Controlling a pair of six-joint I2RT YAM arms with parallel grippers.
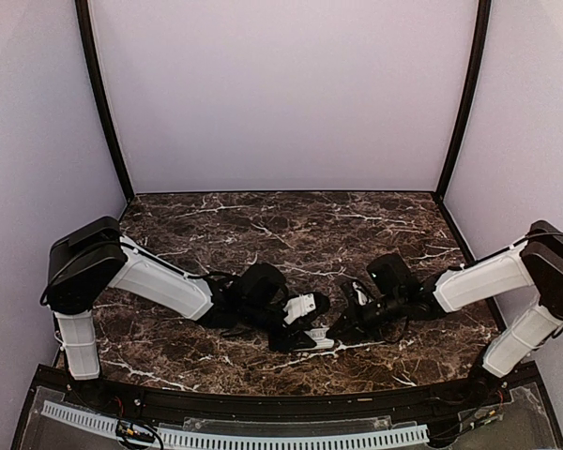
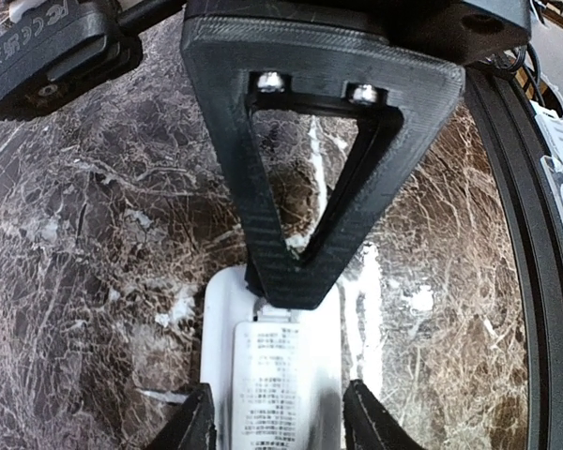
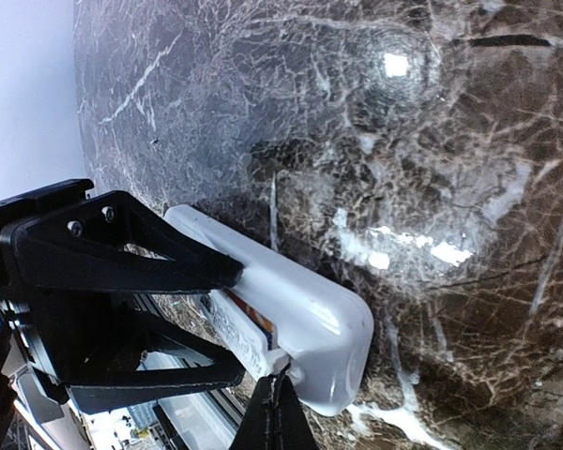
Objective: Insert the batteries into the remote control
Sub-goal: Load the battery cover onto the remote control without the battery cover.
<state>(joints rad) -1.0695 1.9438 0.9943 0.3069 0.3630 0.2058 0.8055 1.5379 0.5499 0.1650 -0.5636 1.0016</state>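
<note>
Right gripper, pressed together, pokes the remote control from 3 o'clock; left gripper straddles it, can't tell if pinching.

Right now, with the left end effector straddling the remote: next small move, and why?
Probably open the left end effector a little wider, then lift it straight up. Its fingers sit close against the long edges of the remote control, which lies on the table; whether they grip, I cannot tell. The shut right end effector meets the remote's end and seems to steady it.
</note>
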